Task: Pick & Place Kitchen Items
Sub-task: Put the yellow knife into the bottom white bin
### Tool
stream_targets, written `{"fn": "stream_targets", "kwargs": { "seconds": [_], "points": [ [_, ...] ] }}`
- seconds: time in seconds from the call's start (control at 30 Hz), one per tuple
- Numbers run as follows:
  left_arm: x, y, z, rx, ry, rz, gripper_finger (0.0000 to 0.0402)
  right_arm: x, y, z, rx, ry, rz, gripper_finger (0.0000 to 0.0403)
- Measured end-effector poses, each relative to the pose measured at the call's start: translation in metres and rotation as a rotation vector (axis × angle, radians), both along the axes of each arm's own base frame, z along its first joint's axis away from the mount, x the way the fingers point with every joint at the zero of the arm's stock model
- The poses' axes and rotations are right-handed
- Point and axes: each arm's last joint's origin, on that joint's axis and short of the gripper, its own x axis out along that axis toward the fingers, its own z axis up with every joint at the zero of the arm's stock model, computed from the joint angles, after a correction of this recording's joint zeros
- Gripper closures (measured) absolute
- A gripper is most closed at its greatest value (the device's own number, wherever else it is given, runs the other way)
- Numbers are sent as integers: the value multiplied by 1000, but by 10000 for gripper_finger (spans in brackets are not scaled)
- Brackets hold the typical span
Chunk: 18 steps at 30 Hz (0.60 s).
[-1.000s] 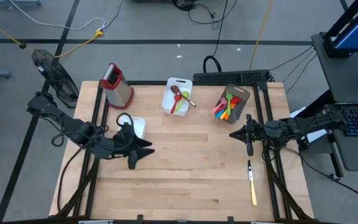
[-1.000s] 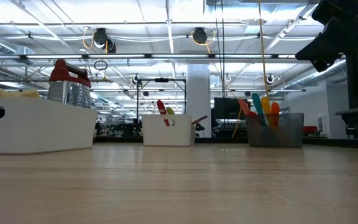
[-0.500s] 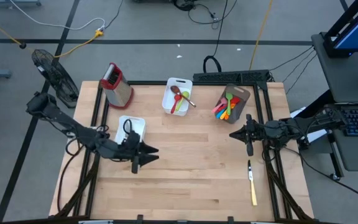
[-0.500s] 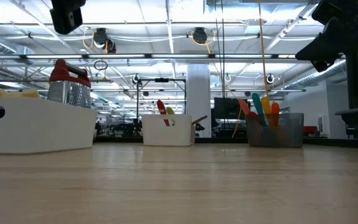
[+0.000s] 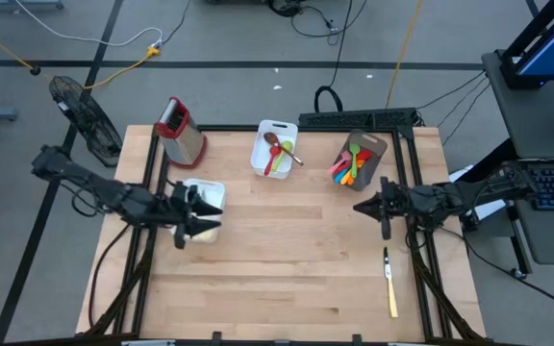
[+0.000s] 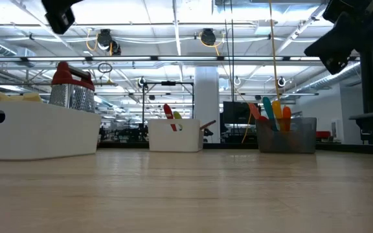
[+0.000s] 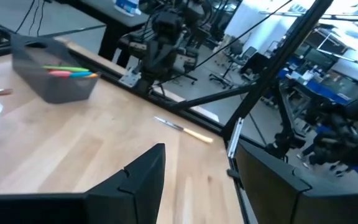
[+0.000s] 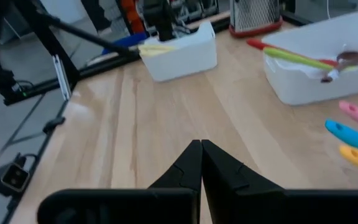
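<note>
The left gripper [image 5: 192, 215] hovers spread over the near-left white tub [image 5: 210, 191], while the right gripper [image 5: 361, 208], pressed together, waits at the right.

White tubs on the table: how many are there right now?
2. One white tub sits at the table's far middle, holding utensils; the other white tub is near the left edge, partly covered by the left gripper.

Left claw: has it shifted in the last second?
Yes. The left claw has pulled back from open table to over the left white tub, toward the table's left edge.
</note>
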Motion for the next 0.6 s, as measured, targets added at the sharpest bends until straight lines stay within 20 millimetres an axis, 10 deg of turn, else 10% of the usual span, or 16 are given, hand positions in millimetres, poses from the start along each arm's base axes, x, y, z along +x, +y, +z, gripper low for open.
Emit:
{"fn": "stream_targets", "kwargs": {
  "seconds": [0.6],
  "points": [
    [-76, 34, 0, 147, -79, -63, 198, 28, 12, 29, -40, 63, -3, 399]
  ]
}}
